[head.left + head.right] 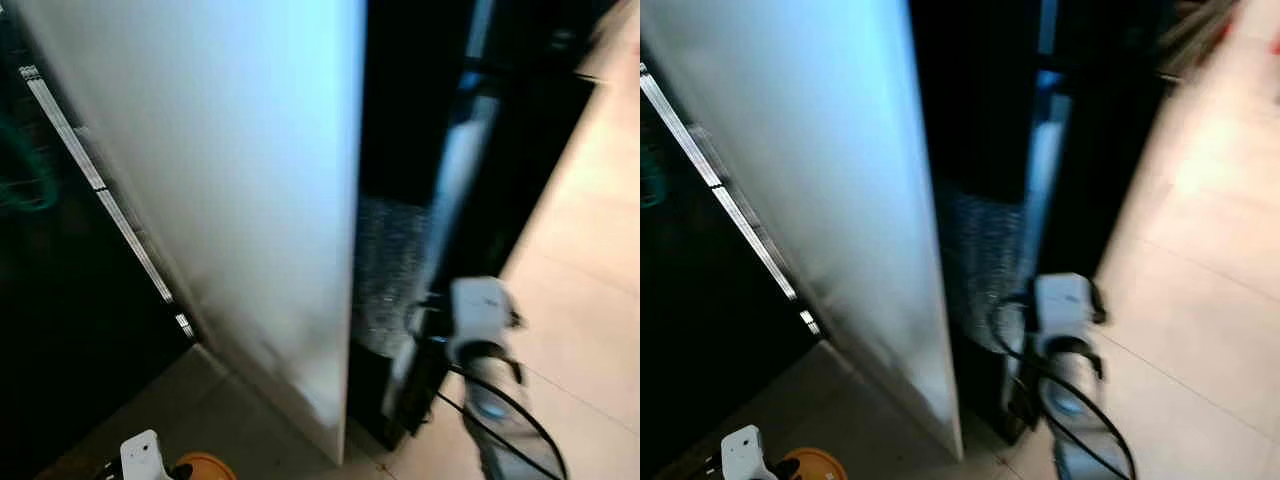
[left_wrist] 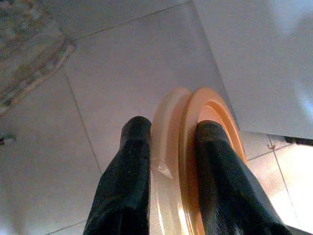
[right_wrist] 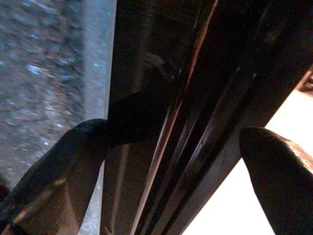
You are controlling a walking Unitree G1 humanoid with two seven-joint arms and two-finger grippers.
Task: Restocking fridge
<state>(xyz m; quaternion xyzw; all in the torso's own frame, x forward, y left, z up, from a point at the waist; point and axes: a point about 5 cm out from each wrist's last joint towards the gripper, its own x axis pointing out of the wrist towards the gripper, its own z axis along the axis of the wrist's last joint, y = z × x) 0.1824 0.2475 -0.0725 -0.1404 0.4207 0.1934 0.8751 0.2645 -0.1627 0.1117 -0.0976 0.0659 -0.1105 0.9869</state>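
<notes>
Here the left wrist view gives what the head views barely hint at: the left claw (image 2: 168, 161) is clamped on an orange plate (image 2: 195, 147) held on edge, one black finger (image 2: 129, 166) on each face of it, with pale floor tiles (image 2: 98, 98) beneath. From the head, that plate is just an orange sliver (image 1: 203, 467) at the bottom edge beside the left wrist housing. The right wrist view shows the right claw (image 3: 171, 161) spread wide, its two fingers (image 3: 58, 166) straddling the edge of a dark glossy door panel (image 3: 161, 98), with a speckled grey surface on one side and bright floor on the other. In the head views, which are blurred, the right arm (image 1: 480, 330) reaches to that dark door (image 1: 450, 200) near its lower part. A tall white fridge side wall stands in the middle, and the area to its left is dark with light rails (image 1: 100, 190). The floor (image 1: 590, 250) is light beige tile.
</notes>
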